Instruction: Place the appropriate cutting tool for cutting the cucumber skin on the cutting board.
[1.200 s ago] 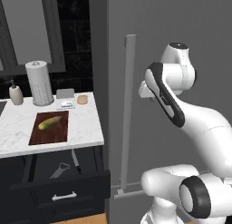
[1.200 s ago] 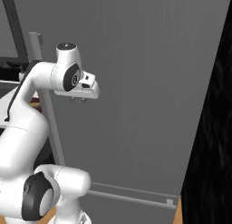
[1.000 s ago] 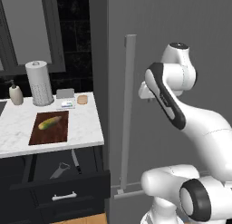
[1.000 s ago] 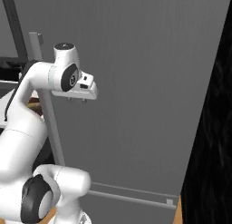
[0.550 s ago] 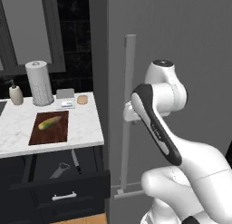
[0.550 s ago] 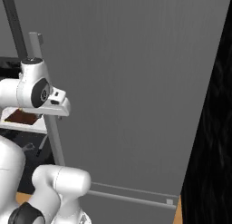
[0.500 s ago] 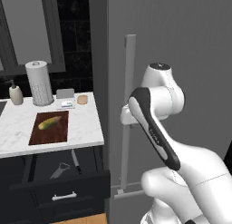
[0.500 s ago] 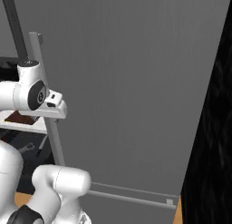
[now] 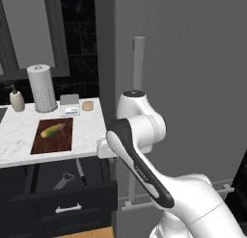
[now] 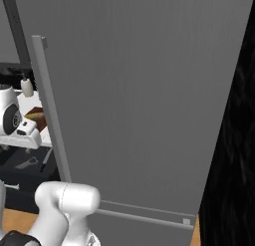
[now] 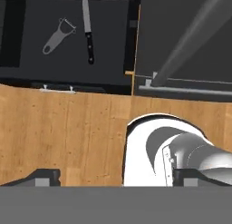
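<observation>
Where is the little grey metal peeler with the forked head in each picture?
Left base view: the small light-grey metal peeler lies in the open dark drawer, lower left, below the marble counter.
Right base view: it is a small grey shape at the far left edge, in the same drawer.
Hand view: it is at the upper left.
Shared landmark: the long slim dark-handled knife lies just beside it in all three views.

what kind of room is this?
A kitchen, by the look of it: a marble counter with a cutting board and cucumber, an open drawer holding a peeler and knife, beside a tall grey fridge.
</observation>
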